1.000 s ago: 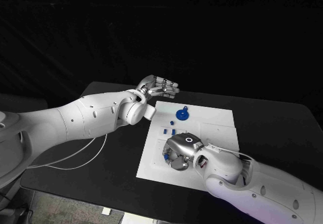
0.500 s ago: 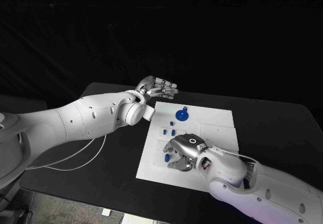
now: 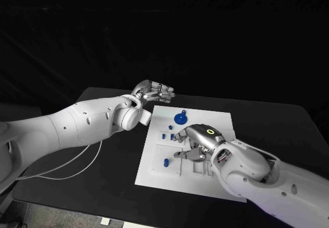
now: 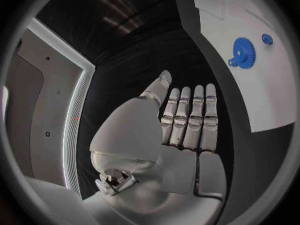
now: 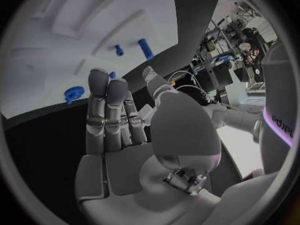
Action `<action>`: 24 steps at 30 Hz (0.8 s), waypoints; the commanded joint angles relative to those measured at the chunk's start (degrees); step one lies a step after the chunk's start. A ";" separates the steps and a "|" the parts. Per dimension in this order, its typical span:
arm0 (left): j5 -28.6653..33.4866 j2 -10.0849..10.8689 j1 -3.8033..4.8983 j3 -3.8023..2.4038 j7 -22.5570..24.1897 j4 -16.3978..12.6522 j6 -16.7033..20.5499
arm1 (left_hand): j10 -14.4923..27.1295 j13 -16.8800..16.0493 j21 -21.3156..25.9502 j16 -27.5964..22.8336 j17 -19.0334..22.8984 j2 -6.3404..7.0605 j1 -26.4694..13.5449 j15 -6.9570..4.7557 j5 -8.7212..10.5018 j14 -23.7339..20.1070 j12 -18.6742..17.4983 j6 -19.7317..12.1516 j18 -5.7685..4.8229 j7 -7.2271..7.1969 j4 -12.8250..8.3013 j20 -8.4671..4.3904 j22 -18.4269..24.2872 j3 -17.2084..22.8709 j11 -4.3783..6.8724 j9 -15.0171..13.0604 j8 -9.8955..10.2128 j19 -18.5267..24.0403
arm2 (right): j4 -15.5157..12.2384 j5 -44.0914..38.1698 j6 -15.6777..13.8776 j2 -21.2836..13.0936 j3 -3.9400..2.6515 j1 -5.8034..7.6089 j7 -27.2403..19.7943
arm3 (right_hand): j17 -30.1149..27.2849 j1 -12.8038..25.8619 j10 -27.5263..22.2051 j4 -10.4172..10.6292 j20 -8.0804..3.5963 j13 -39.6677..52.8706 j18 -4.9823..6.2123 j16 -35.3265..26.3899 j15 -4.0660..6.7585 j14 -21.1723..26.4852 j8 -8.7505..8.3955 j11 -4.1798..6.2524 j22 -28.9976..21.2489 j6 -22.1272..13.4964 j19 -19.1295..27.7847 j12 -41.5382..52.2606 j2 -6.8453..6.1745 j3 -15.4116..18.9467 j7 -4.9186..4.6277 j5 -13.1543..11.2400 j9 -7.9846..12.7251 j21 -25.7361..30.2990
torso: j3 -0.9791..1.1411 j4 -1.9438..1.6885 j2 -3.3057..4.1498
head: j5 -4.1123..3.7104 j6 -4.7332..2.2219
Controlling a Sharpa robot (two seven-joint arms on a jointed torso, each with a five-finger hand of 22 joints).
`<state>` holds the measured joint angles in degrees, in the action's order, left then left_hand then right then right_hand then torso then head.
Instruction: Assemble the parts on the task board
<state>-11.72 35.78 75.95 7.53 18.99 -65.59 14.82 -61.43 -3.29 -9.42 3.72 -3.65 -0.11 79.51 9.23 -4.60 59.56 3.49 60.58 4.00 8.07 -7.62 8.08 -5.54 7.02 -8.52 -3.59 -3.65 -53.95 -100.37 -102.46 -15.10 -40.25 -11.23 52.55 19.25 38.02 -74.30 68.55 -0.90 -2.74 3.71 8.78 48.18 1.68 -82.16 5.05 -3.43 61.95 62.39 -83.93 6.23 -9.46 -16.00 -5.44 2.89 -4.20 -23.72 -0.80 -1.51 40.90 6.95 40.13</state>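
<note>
The white task board (image 3: 214, 121) lies in the middle of the black table. A blue gear (image 3: 181, 118) sits near its far edge, with three small blue pegs (image 3: 167, 136) just in front of it. A blue oval part (image 3: 165, 163) stands near the board's front left, with a smaller blue peg close by. My right hand (image 3: 195, 143) hovers over the board's middle, fingers bent and holding nothing; its wrist view shows two blue pegs (image 5: 145, 48) and a blue piece (image 5: 74, 92) beyond the fingertips. My left hand (image 3: 155, 91) hangs beyond the board's far left corner, empty, fingers side by side, with the gear (image 4: 244, 51) off to one side.
The black table (image 3: 102, 161) spreads around the board on all sides. A white cable (image 3: 65, 166) lies on the table under my left arm. Shallow recesses (image 3: 200, 167) mark the board's front half.
My right hand has moved from the board's front left toward its middle, and the blue oval part now stands uncovered there. The left hand has barely moved.
</note>
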 commanded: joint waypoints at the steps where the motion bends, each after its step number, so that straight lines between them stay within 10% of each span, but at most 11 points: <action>1: -0.12 0.12 -0.04 -0.01 0.62 0.17 -0.79 | 0.10 -0.03 -0.37 -0.10 -0.01 0.07 -0.15 -0.33 0.15 0.42 -0.13 -0.20 0.81 0.00 0.12 0.10 0.03 -0.52 0.05 0.07 0.06 -0.30 | 0.47 18.72 -1.57 -2.19 -0.99 0.17 -3.35 | -0.33 -1.41 4.09 -0.48 -0.76 -0.07 -0.02 -0.62 1.26 0.23 0.76 1.43 -0.45 3.35 -1.82 0.95 2.11 -2.87 0.51 -0.03 -0.50 1.06 | 0.06 0.39 -0.18 | -0.76 -0.28; 7: -0.01 1.01 -0.19 -0.01 1.68 0.26 -1.29 | -1.10 -0.02 -1.23 -0.04 -0.02 0.01 -0.64 -1.35 -0.13 3.71 -0.14 -0.39 0.41 -0.04 0.35 -0.88 -0.15 -0.72 0.52 0.07 0.06 -1.57 | 2.49 34.34 3.23 -7.34 -2.45 1.31 -4.08 | -0.26 1.54 11.07 -1.29 -2.75 2.16 -1.61 -0.90 2.97 -0.59 -0.64 3.90 0.61 7.03 -2.45 5.32 1.88 -4.53 1.79 1.48 -1.23 -1.21 | 0.46 1.16 -0.82 | -2.42 -0.16; 10: 0.05 1.48 -0.34 -0.01 1.88 0.13 -1.22 | -1.74 -0.02 -1.54 -0.01 -0.03 0.04 -1.01 -1.58 -0.20 4.34 -0.15 -0.58 0.34 -0.04 0.43 -1.14 -0.21 -0.78 0.72 0.07 0.06 -1.97 | 3.69 41.15 5.65 -9.63 -2.74 1.53 -2.65 | 0.15 2.66 11.30 -2.01 -3.63 6.63 -2.21 -0.48 3.71 -1.08 -0.71 4.78 1.84 9.03 -2.71 10.17 2.79 -4.05 2.77 5.27 -2.38 -3.84 | 0.58 1.38 -1.10 | -3.20 -0.13; 11: 0.20 1.68 -0.45 -0.01 2.05 0.06 -1.33 | -1.99 -0.04 -1.60 -0.02 -0.03 0.40 -2.04 -1.59 0.72 4.53 -0.11 -0.65 0.25 0.00 0.97 -1.16 -0.19 -1.35 0.74 0.06 0.06 -2.05 | 4.06 42.41 6.92 -10.34 -2.80 1.58 -1.74 | 0.79 3.45 6.11 -4.53 -4.25 20.71 -2.98 -0.02 4.14 -1.02 -1.18 5.69 2.60 7.82 -2.55 23.96 4.63 -4.41 3.04 5.09 -3.22 -5.25 | 0.66 1.48 -1.20 | -3.32 -0.13; 13: 0.72 2.23 -0.78 0.00 2.68 -0.27 -1.93 | -2.19 -0.09 -1.57 0.02 -0.05 3.53 -7.63 -1.54 1.51 4.79 -0.06 -1.24 0.11 0.24 3.85 -1.08 -0.12 -5.80 0.61 0.06 0.10 -2.18 | 4.76 44.49 8.79 -11.80 -2.89 1.65 1.08 | 1.33 5.70 2.26 -3.69 -4.23 29.37 -3.08 0.50 3.86 -0.82 -1.44 5.34 3.68 5.48 -2.53 31.36 4.68 -3.39 2.06 4.09 -3.19 -7.29 | 0.82 1.77 -1.49 | -3.55 0.00; 17: 1.16 3.38 -1.31 -0.02 3.78 -1.54 -2.76 | -2.35 -0.11 -1.00 -0.04 -0.04 2.67 -5.53 -1.59 0.67 5.08 -0.03 -2.91 -0.05 -0.10 9.35 -1.14 0.85 -13.51 0.70 0.04 0.03 -2.66 | 5.57 47.73 13.91 -13.41 -2.95 1.70 8.23 | 1.62 7.47 0.80 -3.16 -3.92 33.47 -3.36 0.75 3.78 -0.83 -1.53 5.06 3.94 3.77 -2.47 32.77 4.03 -5.69 1.57 2.10 -3.30 -7.37 | 0.86 2.03 -1.64 | -4.23 -0.18; 24: 1.39 5.76 -1.77 -0.04 4.92 -4.95 -3.08 | -2.20 -0.09 -1.09 -0.05 -0.04 3.96 -6.90 -1.92 0.75 6.17 -0.08 -4.57 -0.18 -0.49 10.06 -1.38 0.99 -12.42 1.18 0.08 0.07 -2.98 | 4.82 47.39 18.10 -15.36 -2.98 1.72 17.35 | 5.10 11.34 0.98 0.17 -3.90 43.26 -3.71 3.64 3.74 -0.26 -1.33 5.08 6.76 3.71 -2.71 37.11 2.76 -5.36 1.56 0.30 -3.02 -11.65 | 0.96 2.36 -1.85 | -4.73 0.07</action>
<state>-11.08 41.36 74.21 7.55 21.71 -69.93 13.12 -63.57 -3.35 -10.51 3.72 -3.65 3.47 72.67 7.26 -3.75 65.43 3.49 56.37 3.99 7.55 2.10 6.75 -4.60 -5.38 -7.78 -3.60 -3.65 -56.53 -95.15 -57.22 -2.42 -55.51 -14.18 54.28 29.41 42.91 -63.28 69.61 -0.92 -6.95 46.34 6.05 51.66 5.41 -82.83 3.66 1.62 68.59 65.66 -84.05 43.03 -6.84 -21.44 -3.99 3.55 -7.13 -35.18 0.09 0.66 39.15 2.42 40.18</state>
